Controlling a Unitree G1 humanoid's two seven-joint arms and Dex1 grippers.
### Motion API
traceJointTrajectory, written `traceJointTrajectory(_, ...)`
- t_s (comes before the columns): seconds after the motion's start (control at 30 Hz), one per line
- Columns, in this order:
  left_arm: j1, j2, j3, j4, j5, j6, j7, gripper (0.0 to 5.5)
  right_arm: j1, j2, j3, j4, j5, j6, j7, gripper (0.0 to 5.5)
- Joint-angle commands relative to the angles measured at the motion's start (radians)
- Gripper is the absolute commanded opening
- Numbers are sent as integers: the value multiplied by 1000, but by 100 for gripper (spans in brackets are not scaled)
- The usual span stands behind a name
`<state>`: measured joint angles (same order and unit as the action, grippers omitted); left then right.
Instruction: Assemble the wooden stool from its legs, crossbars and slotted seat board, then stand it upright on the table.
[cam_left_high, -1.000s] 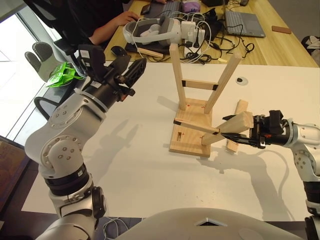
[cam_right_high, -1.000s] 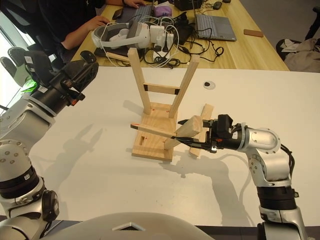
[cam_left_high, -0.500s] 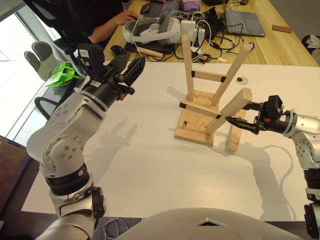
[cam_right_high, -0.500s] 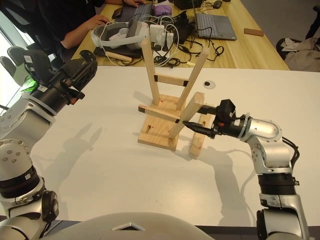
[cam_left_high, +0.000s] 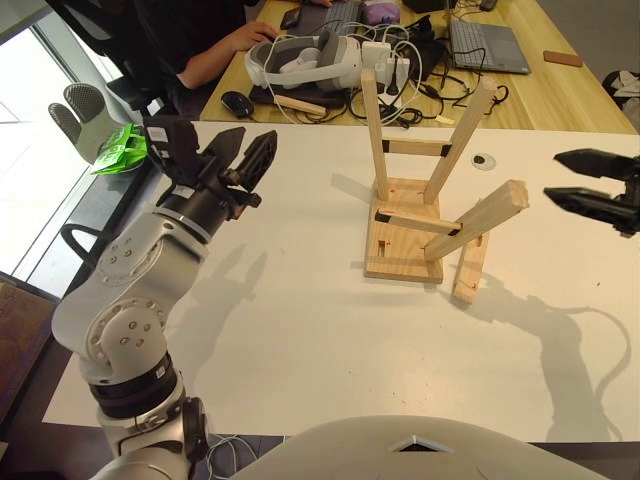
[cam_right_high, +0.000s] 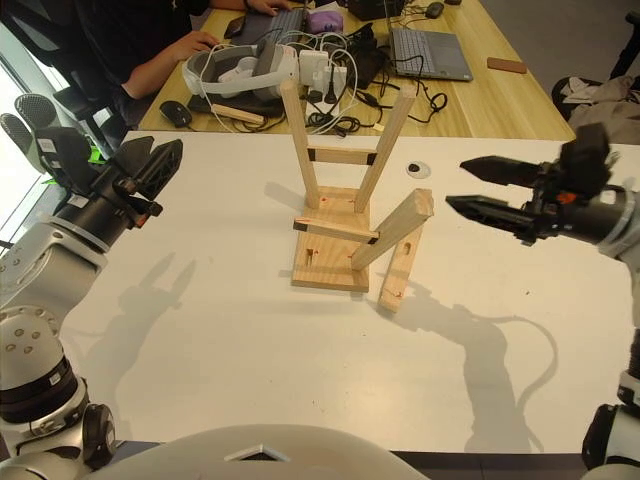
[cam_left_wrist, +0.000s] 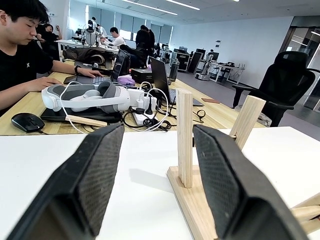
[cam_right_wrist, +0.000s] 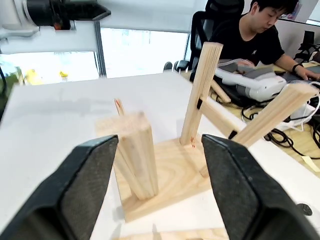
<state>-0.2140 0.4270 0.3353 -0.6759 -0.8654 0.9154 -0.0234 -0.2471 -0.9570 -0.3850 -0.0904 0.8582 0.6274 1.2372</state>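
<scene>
The board (cam_left_high: 395, 262) lies flat, slots up, between the two grippers. I'd guess that's so legs can drop in from above. The upright legs (cam_left_high: 375, 130) stand in it, tied by a crossbar (cam_left_high: 412, 148). A leaning leg (cam_left_high: 478, 218) is seated too and tips toward the right gripper (cam_left_high: 552, 175), and a loose leg (cam_left_high: 470, 268) lies on the table (cam_left_high: 300, 330) just beside the board. The right gripper is spread wide and empty, tips aimed at the leaning leg but apart from it. The left gripper (cam_left_high: 258, 134) is spread too, empty, well apart from it all.

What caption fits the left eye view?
Unfinished stool on table, one leg lying beside; left pincer and right pincer open.
</scene>
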Motion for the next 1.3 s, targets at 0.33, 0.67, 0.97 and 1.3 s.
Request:
traceJointTrajectory(0.33, -39, -1, -11, 29, 3, -26, 10, 254, 293, 124, 321, -473, 199, 188, -299, 307)
traceJointTrajectory(0.67, -23, -11, -14, 15, 6, -42, 35, 254, 77, 152, 484, -40, -457, -107, -479, 307)
traceJointTrajectory(0.97, 43, -16, 3, -45, 1, -48, 70, 254, 288, 101, 318, -459, -208, 169, -444, 307)
traceJointTrajectory(1.3, 80, -24, 1, -72, 4, -71, 92, 254, 444, -5, 323, -600, -227, 239, -414, 307)
